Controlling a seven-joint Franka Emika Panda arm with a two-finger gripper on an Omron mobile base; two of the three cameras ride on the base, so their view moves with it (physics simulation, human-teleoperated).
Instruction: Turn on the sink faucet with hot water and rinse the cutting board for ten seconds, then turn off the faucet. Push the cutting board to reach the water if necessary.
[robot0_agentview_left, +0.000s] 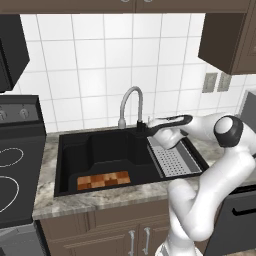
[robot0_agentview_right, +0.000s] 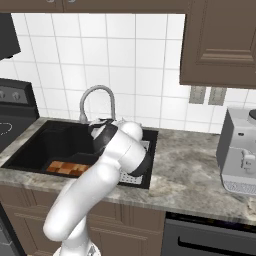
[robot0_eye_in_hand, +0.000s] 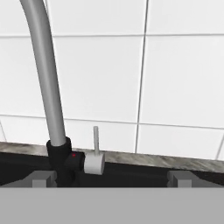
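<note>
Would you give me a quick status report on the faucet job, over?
Gripper open, facing the faucet lever, not touching. No water running. Cutting board dry at the sink front. Nothing in the way.

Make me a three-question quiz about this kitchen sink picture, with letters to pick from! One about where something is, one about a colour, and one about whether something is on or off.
1. Where does the cutting board lie?
A. on the stove
B. on the sink floor, at the front
C. on the grey tray

2. What colour is the sink?
A. white
B. black
C. silver

3. Is water running from the faucet?
A. yes, a blue stream
B. no, none
C. yes, filling the basin

Answers:
1 B, the checkered board rests on the basin's front floor.
2 B, the basin is matte black.
3 B, no stream falls from the spout.
</note>
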